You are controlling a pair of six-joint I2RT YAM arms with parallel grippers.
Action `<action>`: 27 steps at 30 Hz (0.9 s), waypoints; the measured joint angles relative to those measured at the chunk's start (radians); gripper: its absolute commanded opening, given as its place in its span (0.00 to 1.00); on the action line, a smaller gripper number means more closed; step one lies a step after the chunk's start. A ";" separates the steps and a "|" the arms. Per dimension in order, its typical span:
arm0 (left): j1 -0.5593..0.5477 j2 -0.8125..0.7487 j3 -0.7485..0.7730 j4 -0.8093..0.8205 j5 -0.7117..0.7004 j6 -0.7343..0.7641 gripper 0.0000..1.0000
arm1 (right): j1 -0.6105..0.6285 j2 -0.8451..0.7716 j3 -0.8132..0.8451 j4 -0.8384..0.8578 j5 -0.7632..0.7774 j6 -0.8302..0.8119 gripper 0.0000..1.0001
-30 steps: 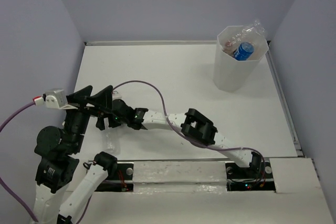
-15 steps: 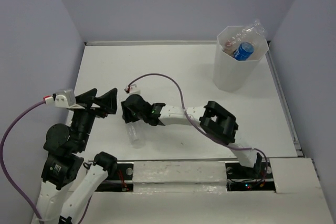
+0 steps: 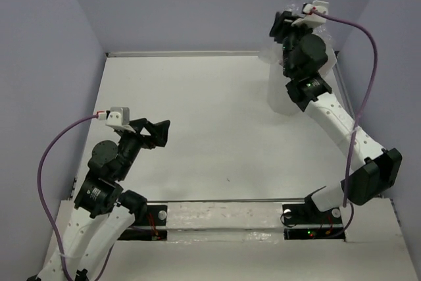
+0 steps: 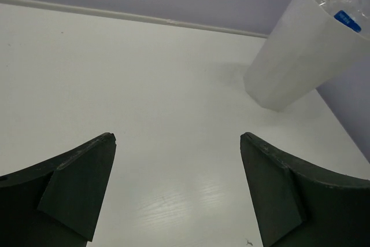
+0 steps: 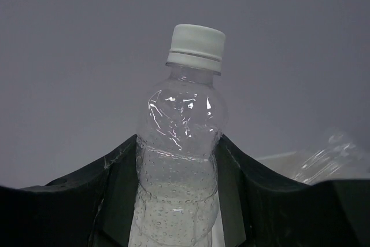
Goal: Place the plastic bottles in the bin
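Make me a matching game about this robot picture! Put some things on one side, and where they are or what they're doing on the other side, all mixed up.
Things:
1. left gripper
2. right gripper
3. bin
4. blue-label bottle

Places and states:
A. grips a clear bottle
B. stands at the far right corner of the table
C. sits in the bin, poking out of the top
D. open, with nothing between its fingers

Pairs: 1-D, 2-A, 3-B, 4-C.
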 measured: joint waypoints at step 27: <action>-0.027 -0.020 0.000 0.031 0.005 0.000 0.99 | -0.210 0.137 -0.248 0.421 0.030 -0.405 0.65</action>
